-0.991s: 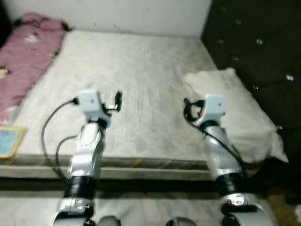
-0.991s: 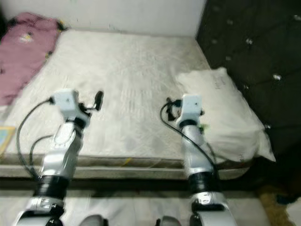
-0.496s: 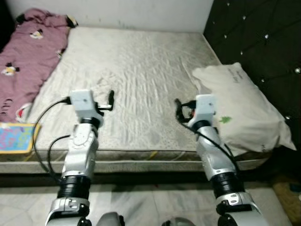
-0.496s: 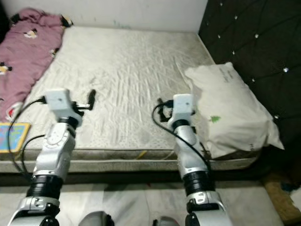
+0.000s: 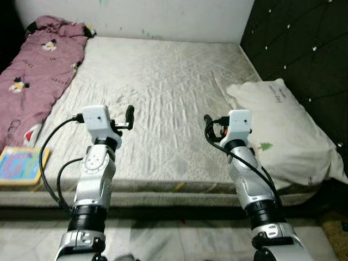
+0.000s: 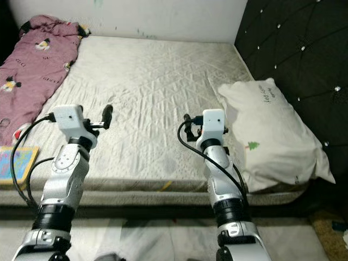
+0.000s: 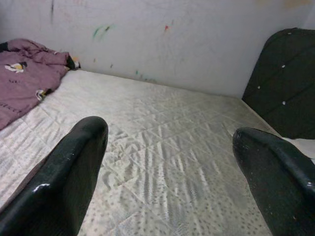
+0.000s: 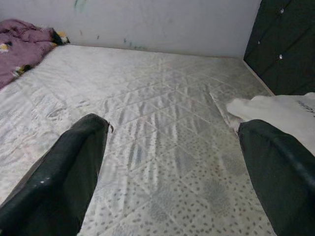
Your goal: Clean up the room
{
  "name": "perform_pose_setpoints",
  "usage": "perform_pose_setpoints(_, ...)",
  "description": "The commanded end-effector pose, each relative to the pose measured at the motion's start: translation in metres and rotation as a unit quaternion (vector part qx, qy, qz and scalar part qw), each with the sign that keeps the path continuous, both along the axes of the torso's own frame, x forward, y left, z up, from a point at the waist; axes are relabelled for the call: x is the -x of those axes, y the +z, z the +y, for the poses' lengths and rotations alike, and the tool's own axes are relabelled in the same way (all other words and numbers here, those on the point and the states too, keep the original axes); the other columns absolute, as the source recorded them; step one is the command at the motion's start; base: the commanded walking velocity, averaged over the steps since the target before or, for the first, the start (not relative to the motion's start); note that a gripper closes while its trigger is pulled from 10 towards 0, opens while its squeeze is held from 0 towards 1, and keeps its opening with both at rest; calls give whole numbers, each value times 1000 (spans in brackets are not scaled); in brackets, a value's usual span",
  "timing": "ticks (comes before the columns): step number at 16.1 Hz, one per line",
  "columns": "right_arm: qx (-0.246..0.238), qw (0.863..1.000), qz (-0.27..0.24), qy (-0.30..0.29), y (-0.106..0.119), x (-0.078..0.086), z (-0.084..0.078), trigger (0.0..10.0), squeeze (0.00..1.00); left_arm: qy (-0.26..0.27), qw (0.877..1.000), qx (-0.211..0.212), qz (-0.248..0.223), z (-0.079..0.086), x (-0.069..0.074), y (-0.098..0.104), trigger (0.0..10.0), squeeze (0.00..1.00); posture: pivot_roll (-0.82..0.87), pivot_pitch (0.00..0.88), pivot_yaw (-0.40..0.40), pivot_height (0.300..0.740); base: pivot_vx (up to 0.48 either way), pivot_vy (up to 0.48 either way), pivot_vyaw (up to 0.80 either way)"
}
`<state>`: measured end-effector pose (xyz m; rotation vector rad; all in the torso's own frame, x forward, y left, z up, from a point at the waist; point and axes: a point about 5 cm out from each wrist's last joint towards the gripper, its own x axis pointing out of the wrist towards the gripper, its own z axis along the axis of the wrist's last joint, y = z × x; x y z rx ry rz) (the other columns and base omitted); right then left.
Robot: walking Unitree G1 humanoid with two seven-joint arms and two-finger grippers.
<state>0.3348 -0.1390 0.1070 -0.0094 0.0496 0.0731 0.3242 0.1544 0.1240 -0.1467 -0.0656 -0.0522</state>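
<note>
Evidently the robot stood at the side of the bed (image 5: pixel 163 87), both arms raised over the bare quilted mattress with nothing held. The left gripper (image 7: pixel 167 162) had its 2 black fingers spread wide, and the right gripper (image 8: pixel 172 162) was spread just the same, each pointing toward the far wall.

For tidying, the likely things to deal with were the white pillow (image 5: pixel 283 130), lying askew along the right edge of the bed against the dark tufted headboard (image 5: pixel 304 49), and the crumpled pink blanket (image 5: pixel 32 81) bunched along the left edge up to the far left corner. My judgement is that the step in hand was choosing and approaching one of them. To do it well, the robot would do best to turn toward the pillow, which lay just beside the right arm, and take it by a corner or a pinch of loose cloth, since soft stuffing would slip from a shallow grip.

A colourful flat book (image 5: pixel 19 166) sat at the near left corner, overhanging the bed's edge, and a small white and red item lay near it, too small to identify. Nothing stood between the grippers and the mattress; the headboard crowded the pillow's far side, so reaching from the bed's middle seemed safer
</note>
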Motion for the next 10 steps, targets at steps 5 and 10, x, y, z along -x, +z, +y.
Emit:
perform_pose_setpoints(5, -6, 1000, -15, 0, 8, -4, 1, 10000, 0, -5, 1000, -1, 0, -4, -1, 3, 10000, 0, -4, 0, -25, 740, 413, 0, 0)
perform_pose_setpoints(10, 9, 1000, 1, -22, 6, -6, -5, 10000, 0, -4, 1000, 6, -12, -6, -1, 6, 10000, 0, -3, 0, -25, 740, 105, 0, 0)
